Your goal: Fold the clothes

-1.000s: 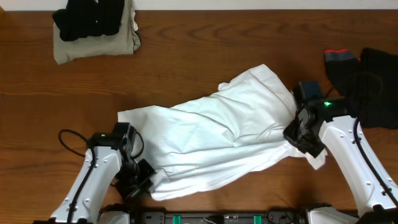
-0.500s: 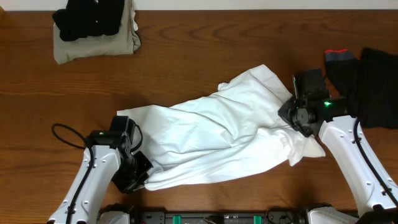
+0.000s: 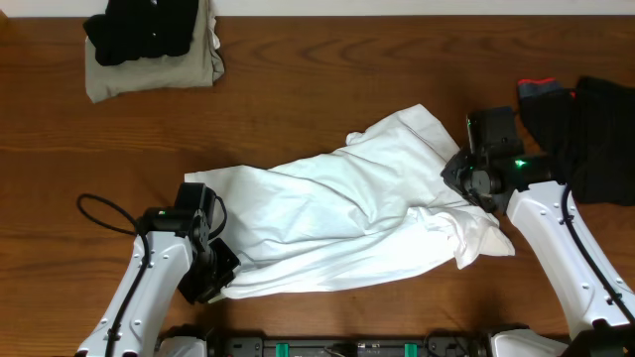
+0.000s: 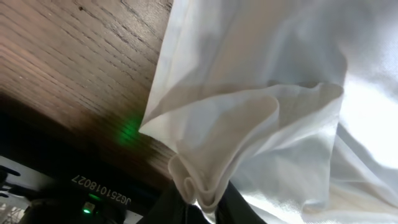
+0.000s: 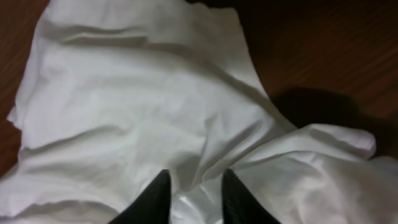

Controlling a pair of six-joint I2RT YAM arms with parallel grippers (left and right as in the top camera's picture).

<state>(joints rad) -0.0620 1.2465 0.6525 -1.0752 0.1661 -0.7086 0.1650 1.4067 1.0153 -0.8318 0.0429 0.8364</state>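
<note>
Where the white shirt [image 3: 347, 213] lies: crumpled across the middle of the table [image 3: 298, 109], stretched from the near left up toward the far right, with a loose flap spilling out at the near right.
Shirt surface: thin and heavily wrinkled, with long creases running along its length.
Left gripper [image 3: 220, 276]: at the shirt's near-left corner. In the wrist view a bunched fold of the hem drops down between its dark fingers [image 4: 165, 211]; whether they are pinching it or have let go cannot be told.
Right gripper [image 3: 464, 183]: at the shirt's right edge, on the far side of the trailing flap. Its fingers [image 5: 155, 199] stand parted and released, with a ridge of white cloth lying in the gap.
Khaki garment [image 3: 149, 77]: folded at the far left of the table, well apart from the shirt.
Black garment [image 3: 139, 30]: heaped on top of the khaki one.
Black pile [image 3: 600, 139]: at the right edge, just beyond the right arm, with a red-trimmed piece [image 3: 544, 91] on its left side.
Cable [image 3: 99, 213]: a dark loop of the left arm's own cable, above the table.
</note>
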